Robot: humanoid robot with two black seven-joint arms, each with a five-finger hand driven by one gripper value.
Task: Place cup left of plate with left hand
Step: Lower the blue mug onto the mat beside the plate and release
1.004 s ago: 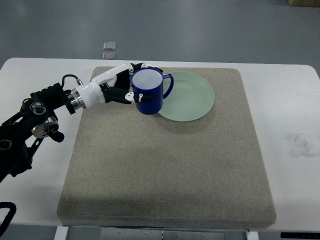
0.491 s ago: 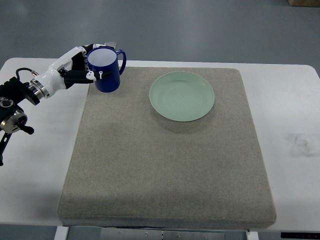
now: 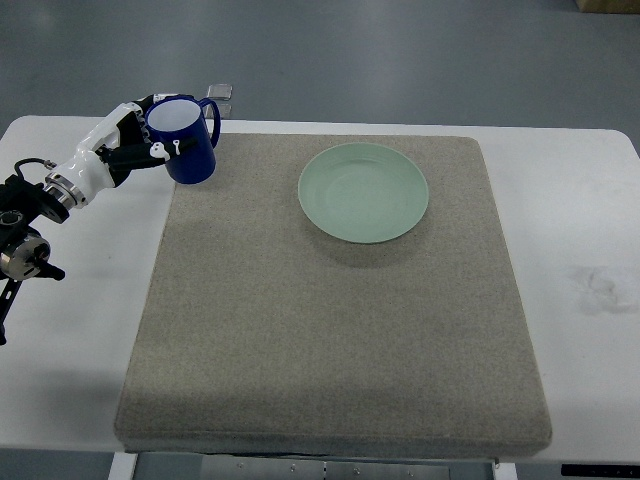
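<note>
A dark blue cup [image 3: 183,140] with a white inside is held upright at the mat's far left corner, its handle pointing right. My left hand [image 3: 140,135] is shut on it from the left side, the white forearm reaching in from the left edge. A pale green plate [image 3: 363,192] lies on the grey mat [image 3: 330,330] at the upper middle, well to the right of the cup. I cannot tell whether the cup touches the surface. The right hand does not show.
The mat covers most of a white table [image 3: 590,200]. Two small grey squares [image 3: 221,92] lie on the floor beyond the table's far edge, just behind the cup. The black joints of my left arm [image 3: 20,235] sit over the table's left side.
My left hand has carried the cup leftward, from beside the plate's left rim to the mat's far left corner. The plate has stayed put.
</note>
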